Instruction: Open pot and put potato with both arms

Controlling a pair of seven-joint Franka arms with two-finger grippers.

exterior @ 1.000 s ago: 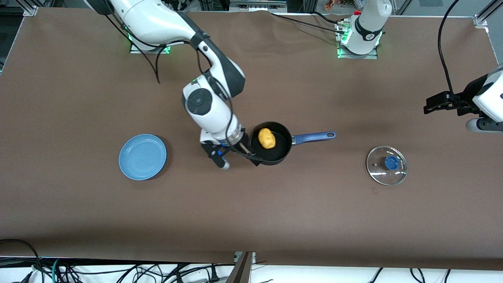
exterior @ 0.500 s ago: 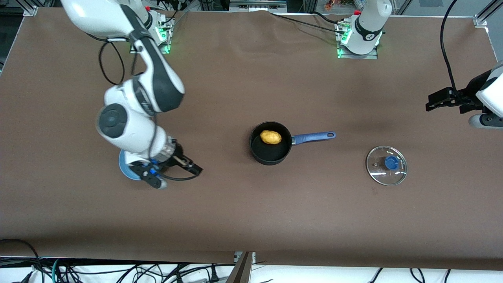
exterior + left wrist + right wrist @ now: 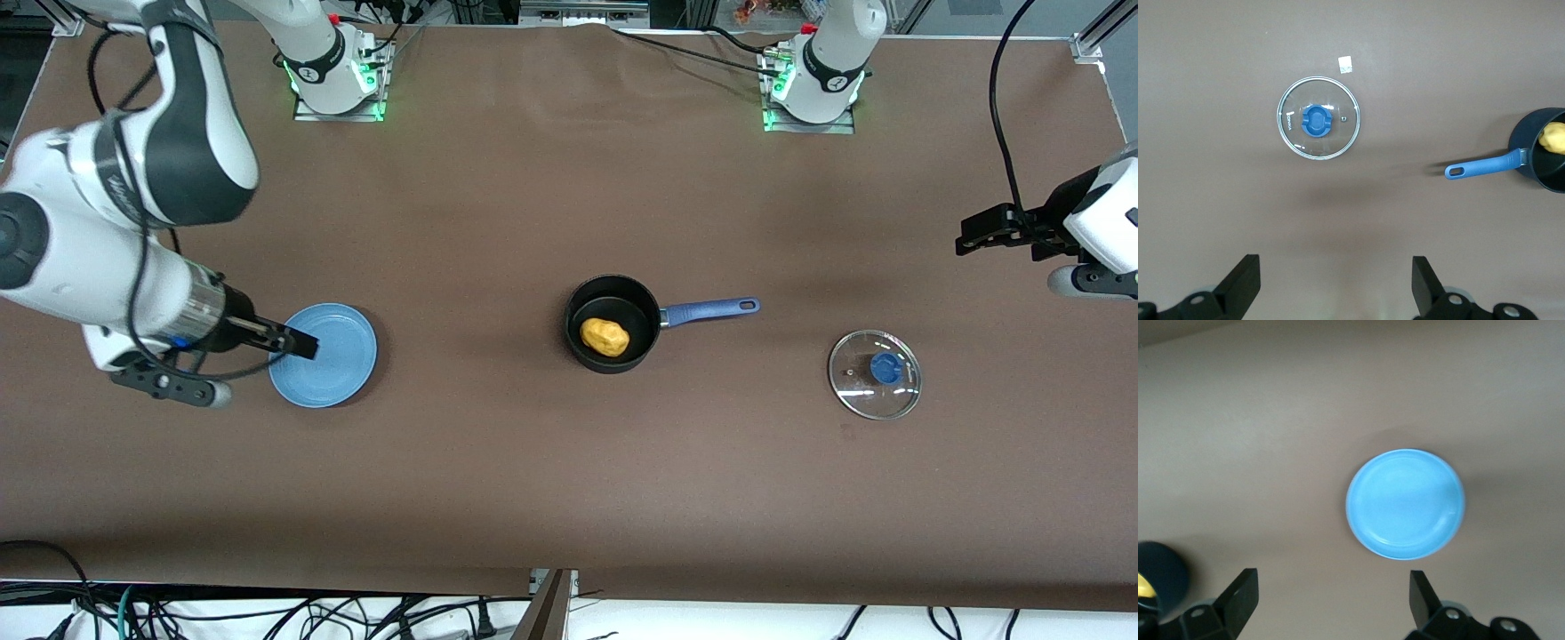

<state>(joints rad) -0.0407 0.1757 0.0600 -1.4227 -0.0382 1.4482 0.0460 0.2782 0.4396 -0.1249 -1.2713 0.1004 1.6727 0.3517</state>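
Observation:
The black pot [image 3: 613, 363] stands open in the middle of the table, its blue handle [image 3: 711, 310] pointing toward the left arm's end. The yellow potato [image 3: 605, 337] lies inside it. The glass lid [image 3: 875, 373] with its blue knob lies flat on the table toward the left arm's end. My right gripper [image 3: 298, 344] is open and empty, up over the edge of the light-blue plate [image 3: 342, 360]. My left gripper [image 3: 967, 236] is open and empty, waiting high at the left arm's end. The left wrist view shows the lid [image 3: 1318, 118], the pot [image 3: 1538, 167] and the potato [image 3: 1553, 138].
The right wrist view shows the plate [image 3: 1405, 504] and a bit of the pot [image 3: 1161, 577] at its border. A small white tag [image 3: 1345, 64] lies on the brown table cloth beside the lid. Cables hang along the table's front edge.
My right arm has drawn back from the pot to over the plate, toward its own end. The potato has shifted inside the pot. The left arm has barely moved.

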